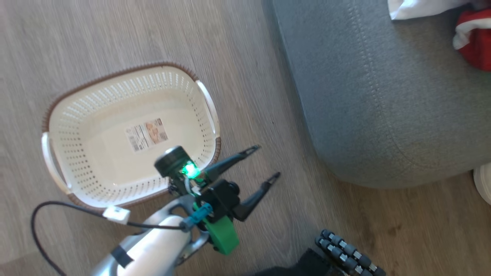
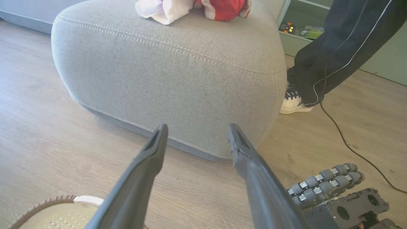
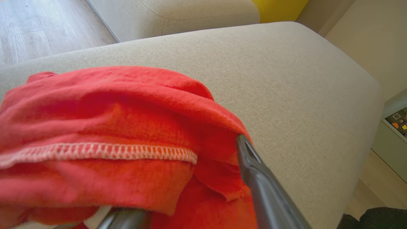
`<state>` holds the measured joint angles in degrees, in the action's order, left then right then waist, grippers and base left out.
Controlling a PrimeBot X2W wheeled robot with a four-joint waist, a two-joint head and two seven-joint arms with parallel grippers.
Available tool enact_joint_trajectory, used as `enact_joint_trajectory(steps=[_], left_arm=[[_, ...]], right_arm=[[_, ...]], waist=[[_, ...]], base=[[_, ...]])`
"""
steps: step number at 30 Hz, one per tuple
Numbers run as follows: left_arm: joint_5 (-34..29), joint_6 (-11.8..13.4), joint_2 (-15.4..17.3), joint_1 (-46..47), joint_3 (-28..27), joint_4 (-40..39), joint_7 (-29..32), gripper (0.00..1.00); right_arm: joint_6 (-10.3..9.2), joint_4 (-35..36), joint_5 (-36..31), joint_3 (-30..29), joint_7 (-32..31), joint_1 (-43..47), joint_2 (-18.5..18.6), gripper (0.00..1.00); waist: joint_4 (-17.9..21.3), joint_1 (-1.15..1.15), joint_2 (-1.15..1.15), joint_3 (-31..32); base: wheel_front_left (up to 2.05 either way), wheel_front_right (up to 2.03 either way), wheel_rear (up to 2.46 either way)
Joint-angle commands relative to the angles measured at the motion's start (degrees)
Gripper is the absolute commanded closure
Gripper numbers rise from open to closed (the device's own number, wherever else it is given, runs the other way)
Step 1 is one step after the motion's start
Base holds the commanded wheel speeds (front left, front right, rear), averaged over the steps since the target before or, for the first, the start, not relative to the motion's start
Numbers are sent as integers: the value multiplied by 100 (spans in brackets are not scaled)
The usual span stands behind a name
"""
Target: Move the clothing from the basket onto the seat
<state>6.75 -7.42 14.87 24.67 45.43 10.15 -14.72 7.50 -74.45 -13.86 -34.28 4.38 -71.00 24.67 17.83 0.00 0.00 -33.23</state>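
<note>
The basket [image 1: 57, 115] stands on the floor at the left with nothing in it but its floor label; its rim [image 2: 47, 203] also shows at the bottom of the left wrist view. My left gripper [image 1: 266, 161] hangs open over the floor between basket and seat, holding nothing, and it points at the seat's side [image 2: 178, 79]. Red and white clothing [image 1: 475, 42] lies on the grey seat [image 1: 383, 96]. My right gripper [image 3: 198, 141] is open low over the seat [image 3: 286, 79]. Red clothing [image 3: 111, 127] is draped across it, hiding its left finger; the right finger [image 3: 254, 171] shows.
A person's dark trouser leg [image 2: 337, 44] and white shoe [image 2: 294, 105] stand just past the seat's right corner, with a thin cable [image 2: 343, 136] on the floor. My base's rollers [image 1: 345, 253] are at the lower right. A green shelf [image 2: 299, 28] is behind.
</note>
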Motion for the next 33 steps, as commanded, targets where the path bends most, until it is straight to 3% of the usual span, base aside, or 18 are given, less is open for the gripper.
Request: enact_joint_trajectory(steps=[1, 6, 11, 17, 25, 33], left_arm=[[26, -7, -86, -61, -57, -164, -28, 0], [87, -7, -289, -274, -115, -121, -28, 0], [138, -7, -462, -474, -167, -127, -28, 0], [148, -7, -642, -734, -318, -122, -28, 0], [128, -7, -796, -986, -680, -189, -28, 0], [82, -7, -844, -1055, -749, -225, -28, 0]], right_arm=[[-1, 120, -86, 136, -250, 1, 232, 0], [-1, 72, -8, 459, -819, 25, 380, 0], [-1, 62, 76, 808, -904, 5, 535, 0], [-1, 54, 248, 1637, -1105, -98, 648, 0], [-1, 51, 866, 2421, -2346, 69, 879, 0], [-1, 57, 2005, 3009, -3373, 296, 783, 0]], waist=[[-29, 0, 0, 243], [-75, 0, 0, 716], [-124, 0, 0, 1138], [-193, 0, 0, 1642], [-251, 0, 0, 1937], [-318, 0, 0, 2083]], base=[[0, 0, 0], [0, 0, 0], [0, 0, 0], [0, 0, 0], [0, 0, 0], [0, 0, 0]])
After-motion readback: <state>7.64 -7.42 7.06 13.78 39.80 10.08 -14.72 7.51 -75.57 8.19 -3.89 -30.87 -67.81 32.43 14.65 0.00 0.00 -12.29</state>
